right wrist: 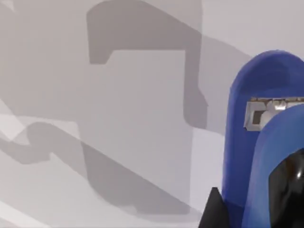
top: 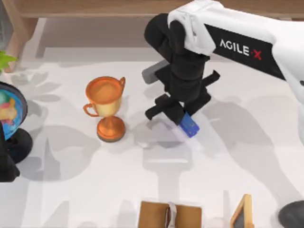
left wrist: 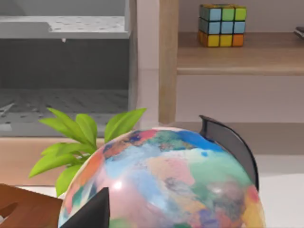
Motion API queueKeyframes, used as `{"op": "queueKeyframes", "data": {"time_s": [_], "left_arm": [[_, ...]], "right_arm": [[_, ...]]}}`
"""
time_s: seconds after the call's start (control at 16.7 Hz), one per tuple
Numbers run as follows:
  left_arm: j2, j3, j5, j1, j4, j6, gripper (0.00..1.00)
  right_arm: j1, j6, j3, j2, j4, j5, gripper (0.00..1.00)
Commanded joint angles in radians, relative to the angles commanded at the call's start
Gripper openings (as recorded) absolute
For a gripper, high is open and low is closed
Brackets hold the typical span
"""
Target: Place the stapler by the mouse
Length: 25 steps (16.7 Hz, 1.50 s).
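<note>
Our right gripper [top: 184,118] hangs over the middle of the white table [top: 237,156], just right of the trophy [top: 107,107], and it is clenched on the stapler [top: 189,126]. From above, the stapler's blue end pokes out below the black fingers, pointing toward the table's lower right; the rest of it is hidden under our wrist and the gripper body. In the right wrist view the stapler [right wrist: 263,142] stands close to the camera, blue, with a small metal plate near its rounded tip and a glossy black part at the picture's edge; a dark fingertip [right wrist: 216,211] shows beside it. Whether the stapler touches the table or hangs just above it, we cannot tell.

At the lower right corner of the top view a dark rounded shape, cut off by the edge, is the mouse [top: 292,214]; it lies well apart from the stapler.

Our left arm is parked at the far left by the globe [top: 9,111]; we cannot tell how its fingers stand. Its wrist view looks over the globe [left wrist: 161,185] to green leaves [left wrist: 80,137] and a shelf carrying a colour cube [left wrist: 222,24].

At the lower edge of the table sits a brown wooden box [top: 170,213], cut off; something pale stands in it, too small to make out. Beside it a small framed board [top: 242,213] is also cut off.
</note>
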Motion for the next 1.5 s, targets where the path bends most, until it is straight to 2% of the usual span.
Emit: {"op": "queueKeyframes", "data": {"time_s": [0.24, 0.9, 1.5], "left_arm": [[0.000, 0.000, 0.000, 0.000, 0.000, 0.000, 1.00], [0.000, 0.000, 0.000, 0.000, 0.000, 0.000, 1.00], [0.000, 0.000, 0.000, 0.000, 0.000, 0.000, 1.00]], "right_arm": [[-0.079, 0.031, -0.129, -0.097, 0.043, 0.000, 0.00], [-0.405, 0.153, -0.717, -0.493, 0.213, 0.004, 0.00], [-0.431, 0.165, -0.759, -0.524, 0.228, 0.003, 0.00]]}}
